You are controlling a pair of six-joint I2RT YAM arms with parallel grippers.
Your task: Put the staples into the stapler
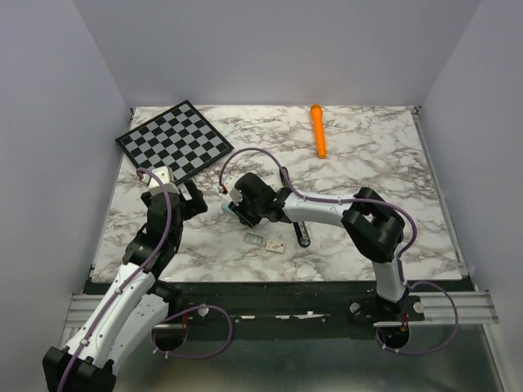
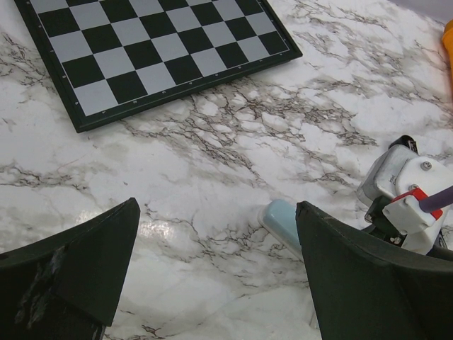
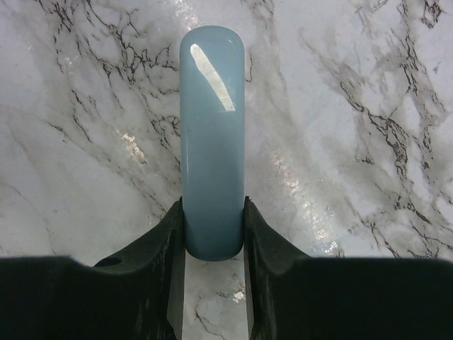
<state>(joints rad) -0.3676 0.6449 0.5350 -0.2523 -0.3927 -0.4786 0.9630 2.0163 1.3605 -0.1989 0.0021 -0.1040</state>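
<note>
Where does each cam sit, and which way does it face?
Top external: high behind the bases, looking down and forward over the marble table, chessboard and orange marker; left arm and right arm both show.
Left wrist: on the left arm, looking down across the table toward the chessboard; the fingers of the open left hand frame the bottom.
Right wrist: on the right arm, facing down at the table; right hand closed on a pale blue oblong piece.
Shared: all three views show the blue piece.

Bright, even light; soft glare.
</note>
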